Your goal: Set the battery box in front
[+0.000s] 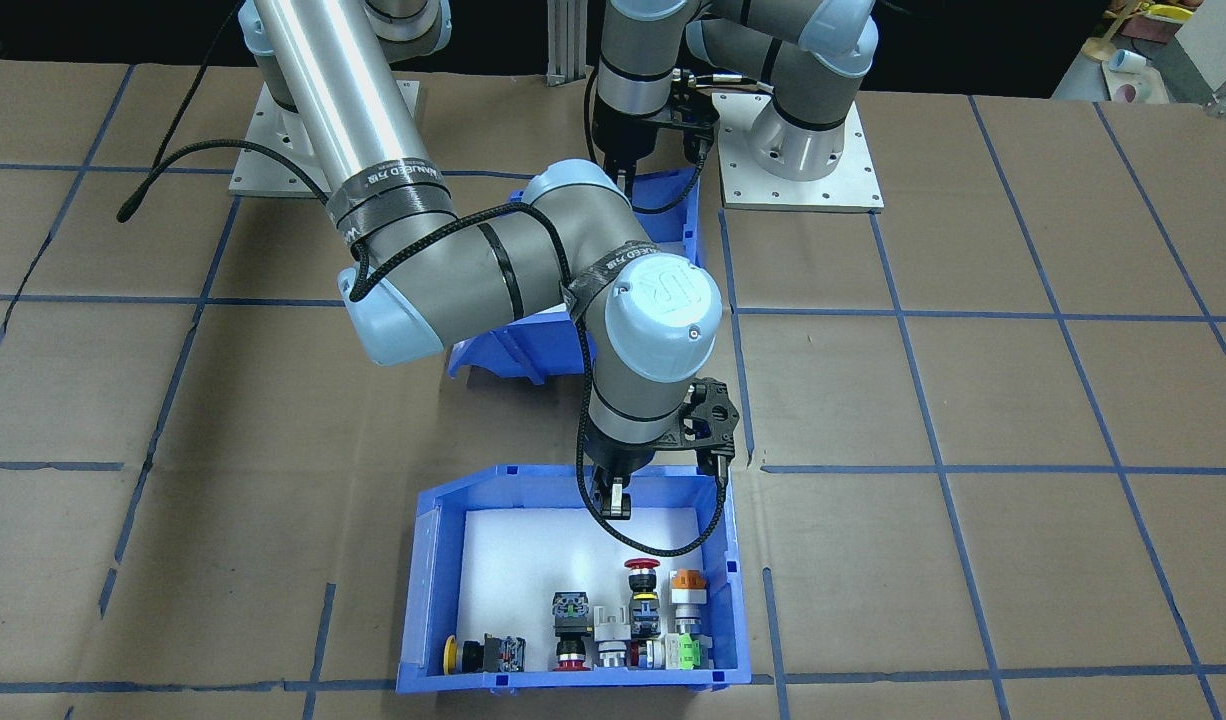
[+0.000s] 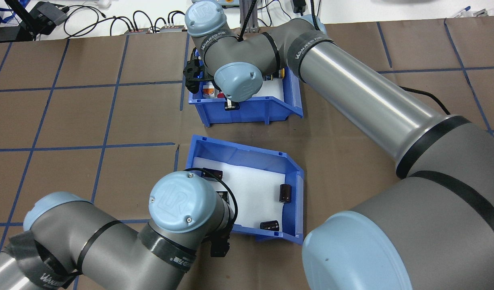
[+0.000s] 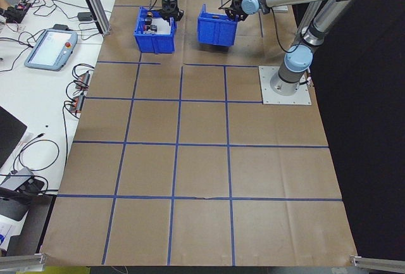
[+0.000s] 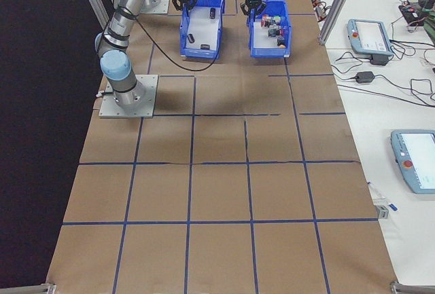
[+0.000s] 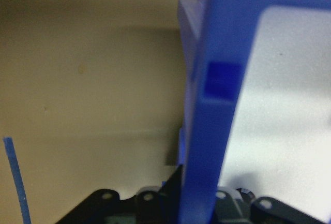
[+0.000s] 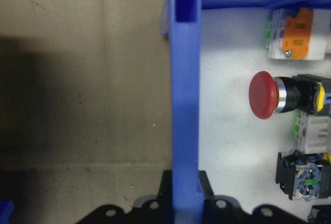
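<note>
battery box (image 2: 251, 161) sits on the table nearer the robot, three dark cylinders (image 2: 285, 193) loose on its white liner. i see its wall clamped between the left gripper (image 2: 219, 241) jaws. beyond it, the switch bin (image 1: 443, 560) holds coloured push-buttons (image 1: 641, 590) — right gripper (image 1: 613, 497) closed on that bin's wall.

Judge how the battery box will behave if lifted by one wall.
The battery box looks like rigid plastic and nearly empty, so probably light. Held by one wall, it may tilt. Its loose dark cylinders would likely roll.
</note>
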Motion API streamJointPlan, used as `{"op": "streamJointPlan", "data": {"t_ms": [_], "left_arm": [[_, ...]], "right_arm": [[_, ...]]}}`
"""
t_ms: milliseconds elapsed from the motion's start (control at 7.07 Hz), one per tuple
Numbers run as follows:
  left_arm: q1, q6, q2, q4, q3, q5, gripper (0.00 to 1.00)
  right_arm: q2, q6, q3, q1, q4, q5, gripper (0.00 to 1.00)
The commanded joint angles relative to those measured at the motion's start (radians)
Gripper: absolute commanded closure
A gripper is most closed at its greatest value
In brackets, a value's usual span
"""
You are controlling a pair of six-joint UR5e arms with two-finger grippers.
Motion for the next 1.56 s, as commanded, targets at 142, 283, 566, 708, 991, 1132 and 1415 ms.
{"op": "streamJointPlan", "data": {"t_ms": [142, 283, 566, 708, 991, 1132, 1415], "left_arm": [[0.079, 0.032, 0.054, -0.043, -0.002, -0.049, 1.0], [0.121, 0.036, 0.071, -0.044, -0.002, -0.088, 1.0], [0.264, 0.128, 0.121, -0.097, -0.002, -0.183, 1.0], [0.339, 0.206, 0.135, -0.124, 0.0, -0.215, 1.0], [0.473, 0.335, 0.1, -0.129, 0.009, -0.322, 1.0], [0.517, 0.41, 0.055, -0.116, 0.02, -0.377, 1.0], [0.541, 0.428, -0.082, -0.101, 0.111, -0.48, 1.0]], "right_arm": [[-0.075, -0.108, -0.005, -0.071, 0.0, -0.008, 0.94], [-0.104, -0.127, 0.004, -0.123, 0.006, -0.006, 0.94], [-0.139, -0.249, 0.019, -0.227, 0.011, -0.005, 0.94], [-0.167, -0.315, 0.044, -0.287, 0.009, -0.005, 0.94], [-0.227, -0.462, 0.097, -0.413, 0.008, 0.004, 0.94], [-0.245, -0.548, 0.12, -0.476, 0.006, 0.009, 0.94], [-0.276, -0.599, 0.145, -0.547, 0.011, 0.008, 0.94]]}}
